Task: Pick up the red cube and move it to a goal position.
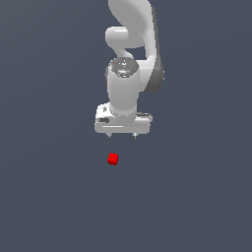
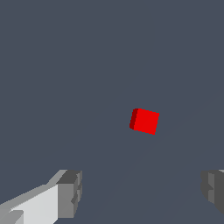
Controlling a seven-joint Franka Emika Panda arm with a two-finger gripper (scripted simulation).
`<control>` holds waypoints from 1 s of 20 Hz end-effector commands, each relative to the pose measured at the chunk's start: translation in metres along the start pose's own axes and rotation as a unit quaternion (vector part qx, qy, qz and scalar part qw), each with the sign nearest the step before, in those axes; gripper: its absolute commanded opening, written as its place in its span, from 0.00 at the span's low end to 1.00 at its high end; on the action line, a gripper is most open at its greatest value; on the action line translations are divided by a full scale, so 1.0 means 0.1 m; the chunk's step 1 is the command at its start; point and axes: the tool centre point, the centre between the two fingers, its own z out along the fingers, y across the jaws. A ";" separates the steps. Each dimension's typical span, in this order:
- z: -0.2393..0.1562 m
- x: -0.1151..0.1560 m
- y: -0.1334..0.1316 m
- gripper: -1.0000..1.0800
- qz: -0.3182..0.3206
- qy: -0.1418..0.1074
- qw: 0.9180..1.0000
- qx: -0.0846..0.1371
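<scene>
The gripper (image 1: 122,135) hangs with its jaws spread wide and nothing between them. The red cube (image 1: 112,159) lies below it, apart from both fingers (image 2: 70,192) and slightly off-centre toward the exterior view's left, sitting skewed to the jaw line.

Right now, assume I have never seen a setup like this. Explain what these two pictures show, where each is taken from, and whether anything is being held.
These are computer renders of a simulated robot, not photographs. The exterior view shows a white robot arm reaching down over a plain dark grey surface. At its end is the gripper, a two-fingered clamp. A small red cube sits apart from it, untouched. The wrist view comes from a camera on the arm's wrist: the grey fingers stand wide apart, so the gripper is open and holds nothing. The red cube appears beyond them. No goal marker shows.
</scene>
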 end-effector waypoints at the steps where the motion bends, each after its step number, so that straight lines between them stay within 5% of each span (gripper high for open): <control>1: 0.00 0.00 0.00 0.96 0.000 0.000 1.000 0.000; 10: 0.23 0.05 0.06 0.96 0.018 -0.002 1.000 0.002; 20: 0.99 0.18 0.26 0.96 0.075 -0.009 0.997 0.010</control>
